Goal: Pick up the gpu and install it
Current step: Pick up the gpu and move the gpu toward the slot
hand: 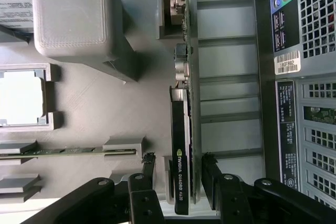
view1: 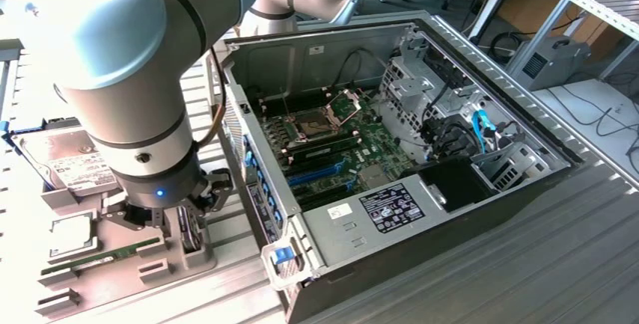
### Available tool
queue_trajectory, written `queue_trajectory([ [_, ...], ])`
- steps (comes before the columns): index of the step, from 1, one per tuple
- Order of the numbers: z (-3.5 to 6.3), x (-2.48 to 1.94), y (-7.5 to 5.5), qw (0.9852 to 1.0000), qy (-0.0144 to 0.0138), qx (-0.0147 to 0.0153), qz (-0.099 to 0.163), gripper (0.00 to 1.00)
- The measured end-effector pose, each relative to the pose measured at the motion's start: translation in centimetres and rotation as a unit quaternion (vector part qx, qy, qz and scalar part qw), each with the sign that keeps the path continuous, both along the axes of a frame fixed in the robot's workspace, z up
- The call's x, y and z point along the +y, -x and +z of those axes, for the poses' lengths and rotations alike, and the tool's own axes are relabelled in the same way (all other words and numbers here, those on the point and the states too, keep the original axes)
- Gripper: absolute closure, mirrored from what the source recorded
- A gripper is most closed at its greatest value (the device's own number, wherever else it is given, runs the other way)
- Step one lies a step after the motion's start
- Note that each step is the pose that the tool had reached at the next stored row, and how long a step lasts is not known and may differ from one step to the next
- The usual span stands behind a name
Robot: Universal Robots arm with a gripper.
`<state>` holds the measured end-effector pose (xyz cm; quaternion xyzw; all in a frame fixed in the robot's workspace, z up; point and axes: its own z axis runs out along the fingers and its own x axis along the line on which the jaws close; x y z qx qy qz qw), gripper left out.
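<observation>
The gpu (hand: 181, 124) is a thin black card on a green board, seen edge-on, standing upright in a grey holder tray (hand: 105, 103). My gripper (hand: 178, 169) is open and straddles one end of the card. One black finger (hand: 149, 165) stands apart from the black face. The other fingertip (hand: 209, 165) is close to the board side. In the exterior view, the gripper (view1: 178, 219) is lowered over the gpu (view1: 191, 238) on the tray, to the left of the open computer case (view1: 330, 223).
The tray also holds a silver hard drive (view1: 65, 163), a processor (view1: 65, 236) and a green memory stick (view1: 105, 255). The case lies open with its motherboard and blue slots (view1: 319, 174) exposed. Its rear panel (hand: 299, 77) stands close beside the gpu.
</observation>
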<state>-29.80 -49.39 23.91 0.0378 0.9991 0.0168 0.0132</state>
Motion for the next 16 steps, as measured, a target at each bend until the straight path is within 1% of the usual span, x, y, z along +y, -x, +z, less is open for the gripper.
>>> queue_trajectory([
  [16,-0.45,0.0,0.0,1.0,0.0,0.0,0.0,0.52],
])
